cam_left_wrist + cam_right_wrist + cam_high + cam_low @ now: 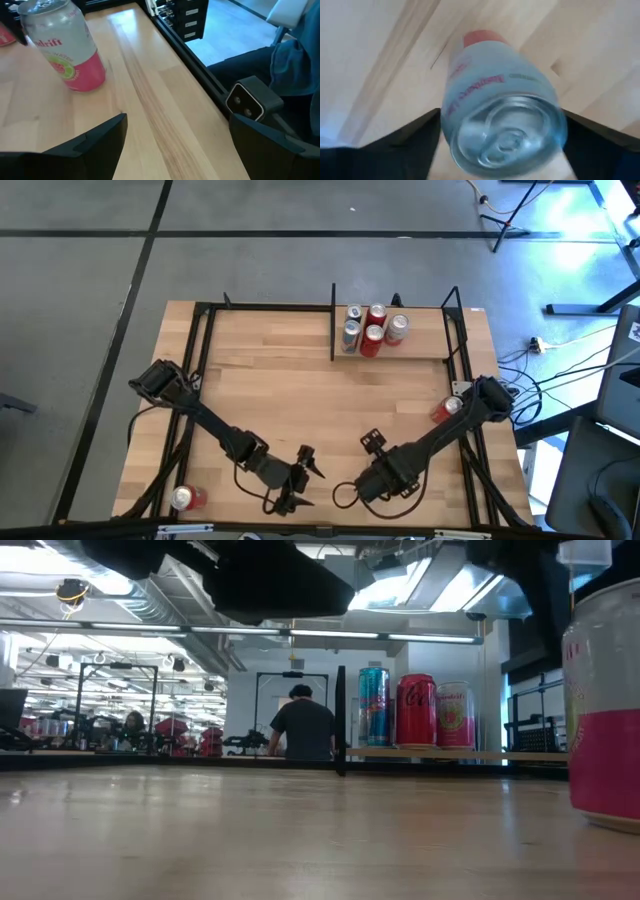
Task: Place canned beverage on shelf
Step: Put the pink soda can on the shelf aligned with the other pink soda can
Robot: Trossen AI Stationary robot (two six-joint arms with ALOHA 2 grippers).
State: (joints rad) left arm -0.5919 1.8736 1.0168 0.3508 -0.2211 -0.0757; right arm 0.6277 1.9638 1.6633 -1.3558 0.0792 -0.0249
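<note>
A pale can with a pink base (603, 710) stands upright on the tabletop near the front edge; it also shows in the left wrist view (64, 46). My right gripper (380, 478) is over it, pointing down and hiding it in the high view. Its open fingers flank the can's top (502, 145). My left gripper (305, 473) is open and empty just left of it, near the front edge (175, 150). The shelf (420, 352), a light plank between black uprights at the far right, holds several upright cans (416, 710). My right gripper comes at the can from above, with one finger (395, 147) on each side of the can's upper part (470, 100). I cannot tell whether the fingers touch it. The can stands upright with its base on the table.
A red and silver can (186, 498) lies at the near left corner. Another red can (446, 409) lies by the right arm's base. A black metal frame (200, 360) runs round the table. A person (303, 725) stands far behind the table.
</note>
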